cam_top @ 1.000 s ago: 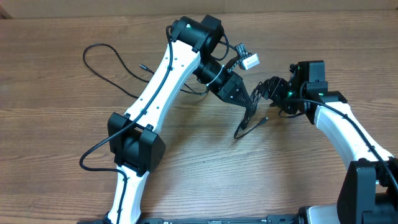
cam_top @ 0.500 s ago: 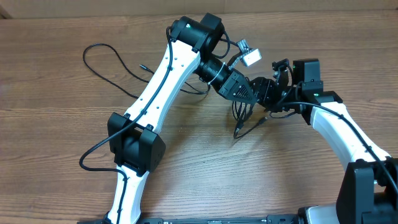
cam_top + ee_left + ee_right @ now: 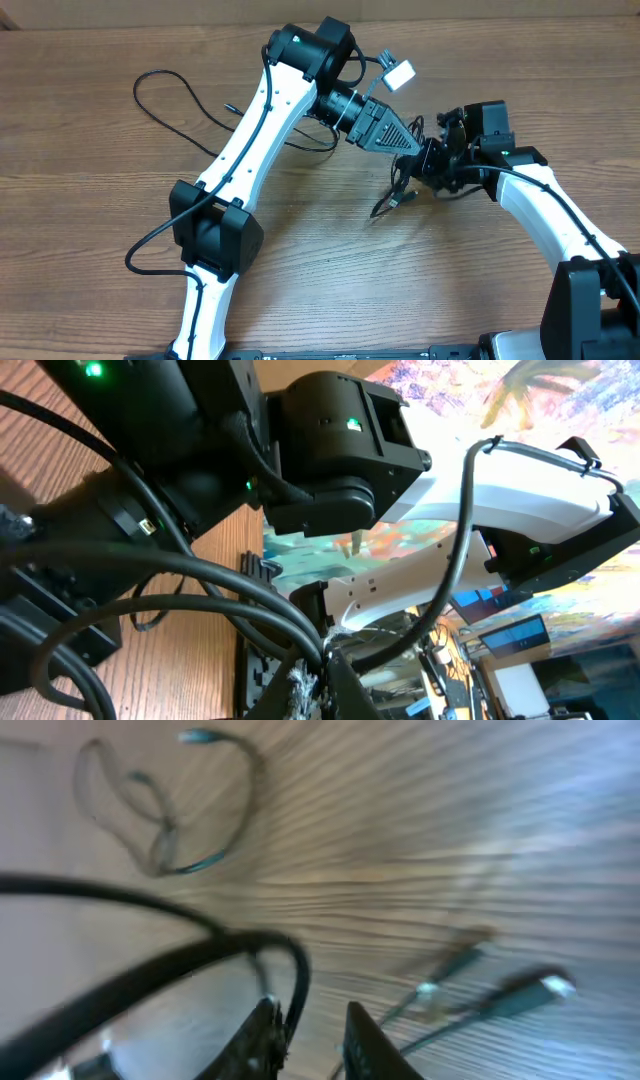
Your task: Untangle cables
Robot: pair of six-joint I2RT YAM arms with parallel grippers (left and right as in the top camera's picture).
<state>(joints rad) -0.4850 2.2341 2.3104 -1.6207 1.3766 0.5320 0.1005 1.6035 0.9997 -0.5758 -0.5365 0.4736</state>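
Observation:
Thin black cables point(image 3: 396, 188) hang in a small bundle from my left gripper point(image 3: 410, 143), their plug ends reaching the wood at the table's middle. In the left wrist view, the left gripper point(image 3: 325, 658) is shut on several black cable strands point(image 3: 230, 595). My right gripper point(image 3: 428, 160) sits well below it, against the same bundle. In the blurred right wrist view, the right gripper point(image 3: 310, 1010) shows a narrow gap, and one black cable point(image 3: 300, 982) runs down between the fingers, against the left one. Silvery plugs point(image 3: 430, 988) lie beyond. Another cable point(image 3: 165, 85) loops on the table at far left.
The left arm point(image 3: 255, 130) stretches diagonally across the table, its wrist camera point(image 3: 400, 73) sticking up. A thicker black robot cable point(image 3: 150, 245) curls by the left arm's elbow. The right arm point(image 3: 545, 205) comes in from the lower right. Bare wood lies in front.
The left gripper has swung up and right, lifting the bundle. The right gripper has moved left against the bundle, and its jaws have narrowed around a strand.

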